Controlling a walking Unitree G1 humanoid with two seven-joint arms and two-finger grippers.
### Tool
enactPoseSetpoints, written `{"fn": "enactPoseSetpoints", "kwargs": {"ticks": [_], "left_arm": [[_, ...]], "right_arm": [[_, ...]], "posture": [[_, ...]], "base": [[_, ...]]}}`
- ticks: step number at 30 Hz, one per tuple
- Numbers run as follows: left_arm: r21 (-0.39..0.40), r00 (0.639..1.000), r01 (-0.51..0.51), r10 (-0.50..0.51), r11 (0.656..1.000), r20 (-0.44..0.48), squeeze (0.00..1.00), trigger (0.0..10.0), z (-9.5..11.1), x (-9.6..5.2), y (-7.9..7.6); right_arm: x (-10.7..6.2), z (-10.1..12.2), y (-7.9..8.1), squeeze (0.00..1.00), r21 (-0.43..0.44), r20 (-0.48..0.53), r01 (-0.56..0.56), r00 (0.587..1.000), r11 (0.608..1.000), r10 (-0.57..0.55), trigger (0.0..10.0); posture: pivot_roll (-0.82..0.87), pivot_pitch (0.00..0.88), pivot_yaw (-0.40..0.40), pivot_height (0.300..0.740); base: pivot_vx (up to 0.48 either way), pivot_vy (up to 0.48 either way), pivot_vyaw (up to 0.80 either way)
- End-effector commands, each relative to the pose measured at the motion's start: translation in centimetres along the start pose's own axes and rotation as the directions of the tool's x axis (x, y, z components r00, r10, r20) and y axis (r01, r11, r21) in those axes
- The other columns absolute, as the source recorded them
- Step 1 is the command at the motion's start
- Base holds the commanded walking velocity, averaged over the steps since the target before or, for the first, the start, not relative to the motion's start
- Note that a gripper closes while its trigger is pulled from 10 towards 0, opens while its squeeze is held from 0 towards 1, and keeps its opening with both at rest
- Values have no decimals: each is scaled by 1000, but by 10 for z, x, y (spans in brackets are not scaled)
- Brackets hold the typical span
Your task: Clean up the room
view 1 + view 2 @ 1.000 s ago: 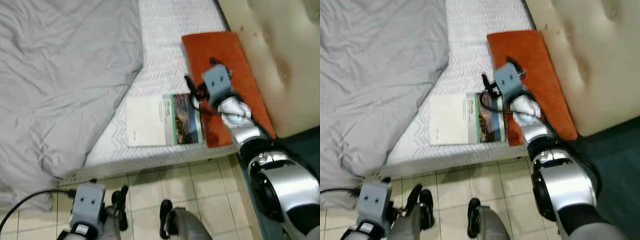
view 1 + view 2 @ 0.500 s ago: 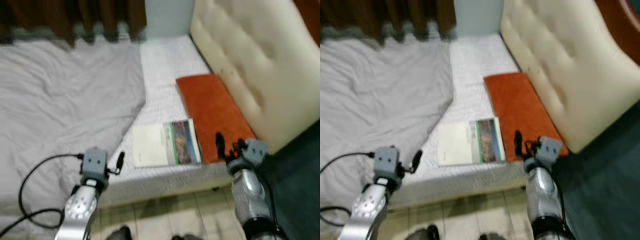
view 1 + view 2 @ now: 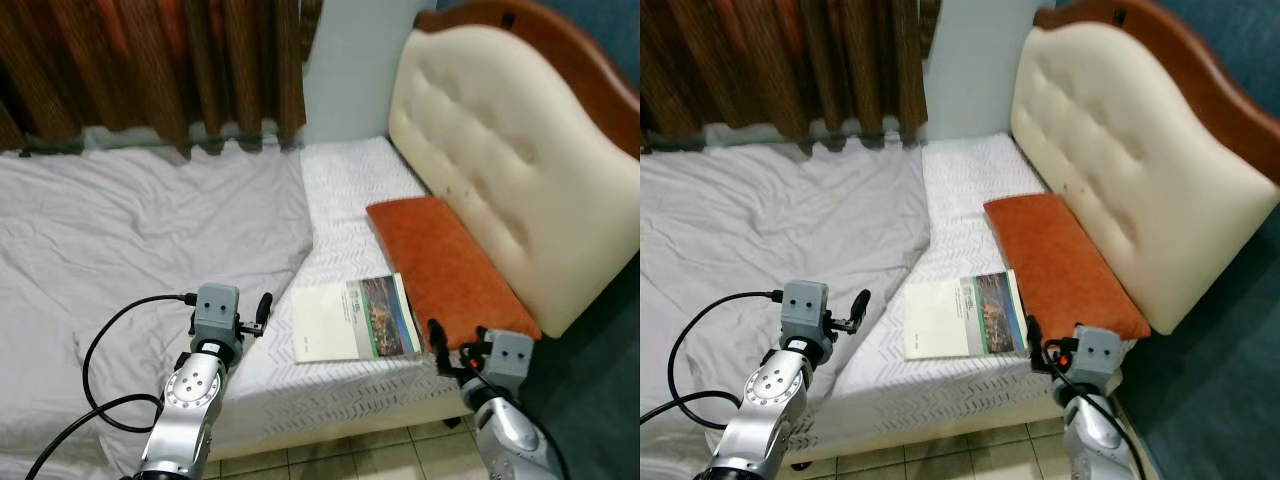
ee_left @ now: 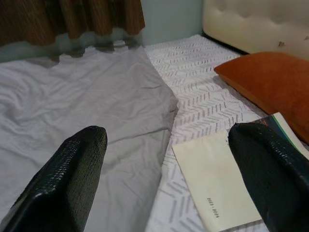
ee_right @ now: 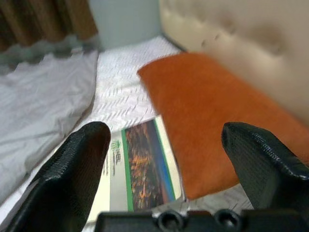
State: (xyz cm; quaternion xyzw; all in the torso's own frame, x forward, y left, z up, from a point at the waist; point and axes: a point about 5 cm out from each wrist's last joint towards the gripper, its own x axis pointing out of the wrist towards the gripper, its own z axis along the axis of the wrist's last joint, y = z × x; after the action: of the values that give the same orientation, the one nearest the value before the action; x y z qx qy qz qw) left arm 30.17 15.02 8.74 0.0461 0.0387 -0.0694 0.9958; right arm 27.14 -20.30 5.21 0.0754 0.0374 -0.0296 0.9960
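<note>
Orange was the colour of the pillow (image 3: 446, 262) that lay on the bed (image 3: 350, 190), right beside the soft cream headboard (image 3: 500, 170). A book (image 3: 355, 318) lay flat on the white mattress, just beside the pillow and near the bed's edge. A grey blanket (image 3: 130, 240) was spread in wrinkles over the other side of the bed, with brown curtains (image 3: 150, 65) behind it. The left gripper (image 3: 262, 308) was held up near the edge of the blanket, and its two black fingers (image 4: 72, 179) were spread wide with nothing between them. The right gripper (image 3: 436, 338) was held up close to the corner of the book and the pillow, and its fingers (image 5: 72, 164) were spread wide and empty too. The clean-up looked like it had hardly begun: the book was not picked up yet, and the blanket was still messy. I think the book would be the next thing to grab and put away.
</note>
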Motion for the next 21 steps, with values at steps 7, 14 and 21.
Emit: {"fn": "enactPoseSetpoints", "kwargs": {"ticks": [7, 14, 21], "left_arm": [[52, 1000, -25, 24, 998, 12, 0, 10000, 1, 6, 3], [28, 1000, -10, 9, 1000, 29, 0, 10000, -1, 4, -4], [20, 1000, -18, 18, 1000, 12, 0, 10000, -10, -3, 2]], "right_arm": [[-1, -1, 6, 0, -38, -25, -34, 999, 999, 33, 10000], [-3, -1, 9, 0, -52, -42, -60, 997, 997, 58, 10000], [-11, -6, 7, 0, -60, -68, -71, 995, 996, 67, 10000]], "posture": [[-28, 0, -27, 740], [-29, 0, -28, 740], [-31, 0, -41, 740]], "base": [[63, 0, 0], [445, 0, 0], [446, 0, 0]]}}
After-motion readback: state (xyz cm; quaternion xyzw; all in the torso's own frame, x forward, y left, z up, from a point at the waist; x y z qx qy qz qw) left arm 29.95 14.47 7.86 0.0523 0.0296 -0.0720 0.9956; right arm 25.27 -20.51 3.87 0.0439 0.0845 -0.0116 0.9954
